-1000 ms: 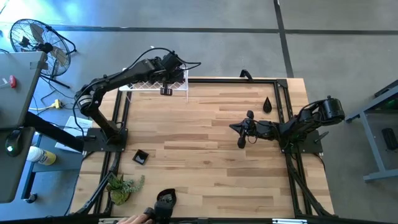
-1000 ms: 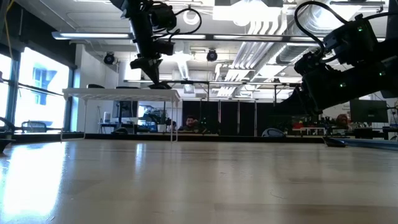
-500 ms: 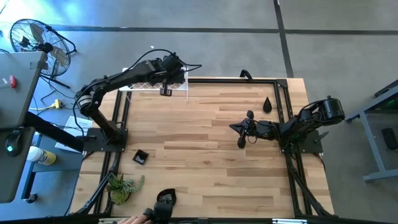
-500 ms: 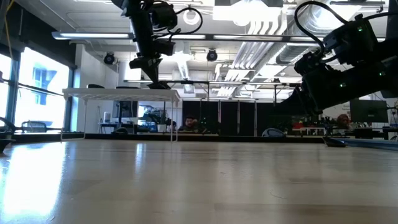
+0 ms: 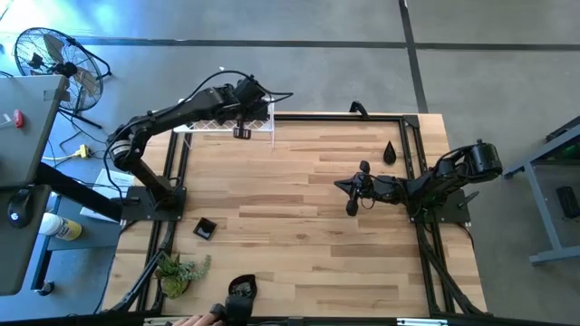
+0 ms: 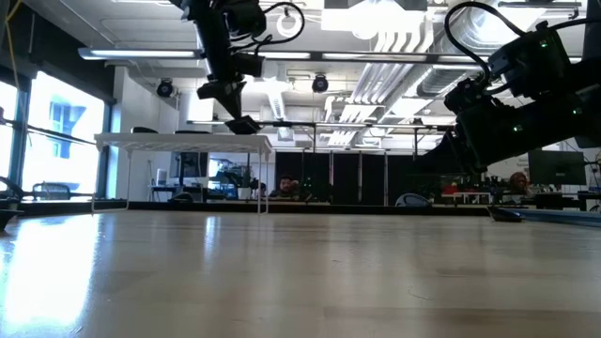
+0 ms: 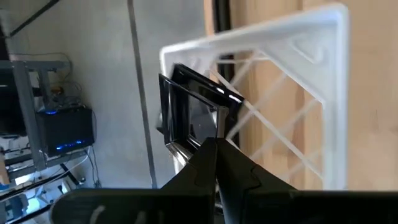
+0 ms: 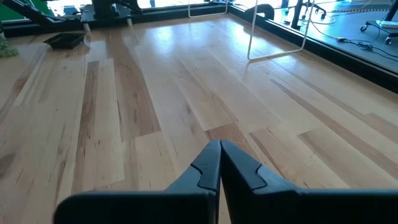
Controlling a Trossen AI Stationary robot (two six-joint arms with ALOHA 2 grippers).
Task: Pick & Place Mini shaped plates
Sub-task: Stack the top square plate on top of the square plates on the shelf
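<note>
My left gripper (image 5: 241, 132) is at the table's far left, over the white lattice rack (image 5: 210, 124), and is shut on a square glossy black mini plate (image 7: 198, 115). In the low view that plate (image 6: 242, 124) hangs just above the rack's top (image 6: 183, 139). Another square black plate (image 5: 205, 227) lies flat on the table near the left edge. A teardrop plate (image 5: 390, 151) lies at the far right. My right gripper (image 5: 343, 186) hovers shut over the table's right half, empty. My left gripper pinches the square plate by one edge (image 7: 205, 135) between its two fingers. The fingers slant down at it from the table's near left side. The plate is tilted and lifted, hanging below the fingertips (image 6: 231, 105) over the rack's top.
A small green plant (image 5: 181, 272) stands at the near left corner. A black dish (image 5: 241, 288) lies at the near edge, with a person's hand (image 5: 192, 320) beside it. Bare wood spreads across the table's middle (image 5: 290, 199).
My left gripper has risen a little with the square plate, which now hangs tilted just clear of the rack's top.
</note>
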